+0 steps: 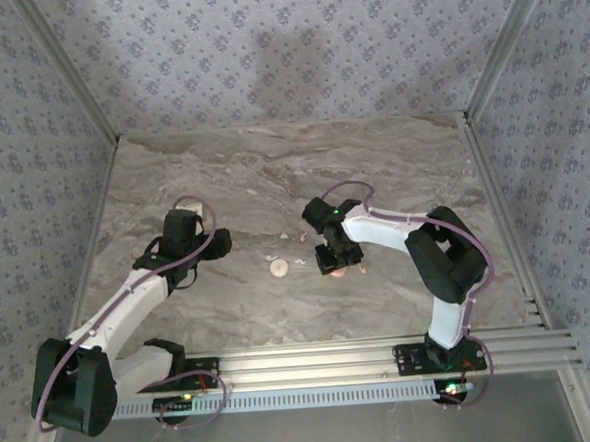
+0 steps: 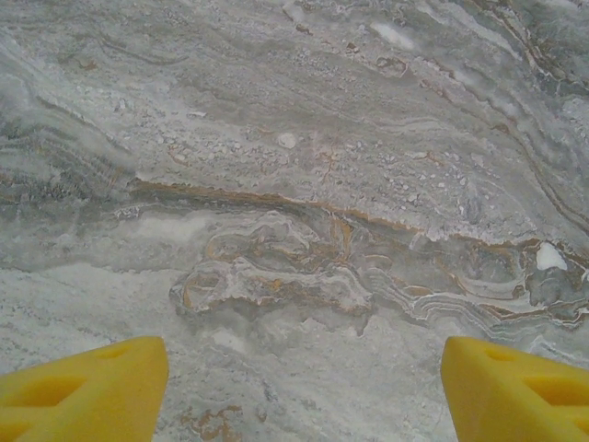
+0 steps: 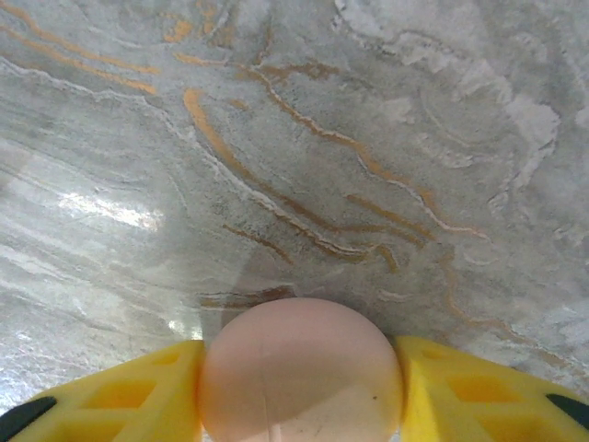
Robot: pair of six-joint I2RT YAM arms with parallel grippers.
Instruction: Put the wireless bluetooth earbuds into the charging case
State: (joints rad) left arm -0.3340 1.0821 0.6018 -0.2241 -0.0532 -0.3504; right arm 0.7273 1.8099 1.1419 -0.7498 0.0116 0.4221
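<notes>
The right claw [image 3: 302,345] is clamped on a smooth, pale pink round case [image 3: 302,391] just right of the round disc [image 1: 277,268], and so slick a dome could squirt out of that grip; the tiny earbuds [image 1: 300,264] lying just beside the disc could be swept away. The left claw [image 2: 304,378], spread wide and empty, hangs well left of the disc over the veined grey marble bench [image 1: 392,165], enclosed by floral blue-grey wallpaper [image 1: 265,53].

glossy marble table [image 1: 272,172], matt case [image 3: 301,373]
</notes>
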